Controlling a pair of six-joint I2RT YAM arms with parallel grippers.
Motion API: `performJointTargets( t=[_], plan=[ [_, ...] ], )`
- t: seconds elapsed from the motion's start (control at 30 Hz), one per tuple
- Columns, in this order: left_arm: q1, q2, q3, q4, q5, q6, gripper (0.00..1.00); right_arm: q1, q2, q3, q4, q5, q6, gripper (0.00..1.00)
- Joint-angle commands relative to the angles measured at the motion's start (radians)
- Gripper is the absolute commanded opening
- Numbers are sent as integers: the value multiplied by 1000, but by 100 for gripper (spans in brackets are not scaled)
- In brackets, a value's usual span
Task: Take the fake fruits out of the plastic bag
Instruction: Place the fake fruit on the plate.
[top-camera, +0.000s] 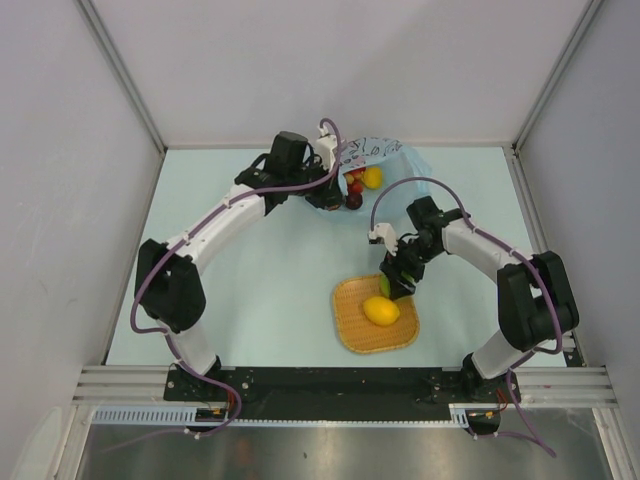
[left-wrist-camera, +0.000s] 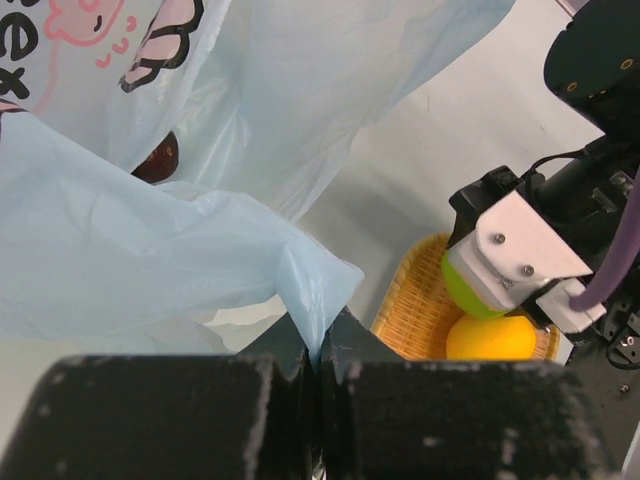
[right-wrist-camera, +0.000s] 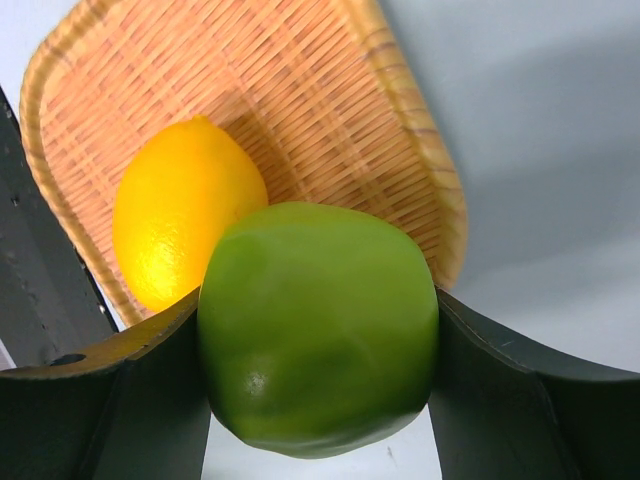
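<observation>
My right end effector (top-camera: 399, 279), closed around the green fruit (right-wrist-camera: 318, 350), hangs over the far edge of the tray (top-camera: 375, 342). The lemon (top-camera: 381, 311) takes the tray's middle; bare weave shows at its near and left sides. My left end effector (left-wrist-camera: 320, 345) pinches the bag (left-wrist-camera: 150, 270), whose folds hang across its view. Worktop (top-camera: 255, 290) between my arms lies open.

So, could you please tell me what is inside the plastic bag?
A yellow fruit and red fruits show at the bag's mouth; anything deeper is hidden by the plastic.

Orange woven tray (top-camera: 375, 340) on pale table (top-camera: 280, 290), white walls (top-camera: 300, 60) behind, possibly metal rails (top-camera: 130, 382) along near edge
</observation>
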Motion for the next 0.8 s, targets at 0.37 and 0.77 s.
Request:
performJointTargets(
  t=[0.37,0.77],
  plan=[
    [-16,8,0,27,18,-24,0,104,4,0,-136,92,-257,60],
    [-15,21,11,34,18,-20,0,106,11,0,-116,112,-238,79]
  ],
)
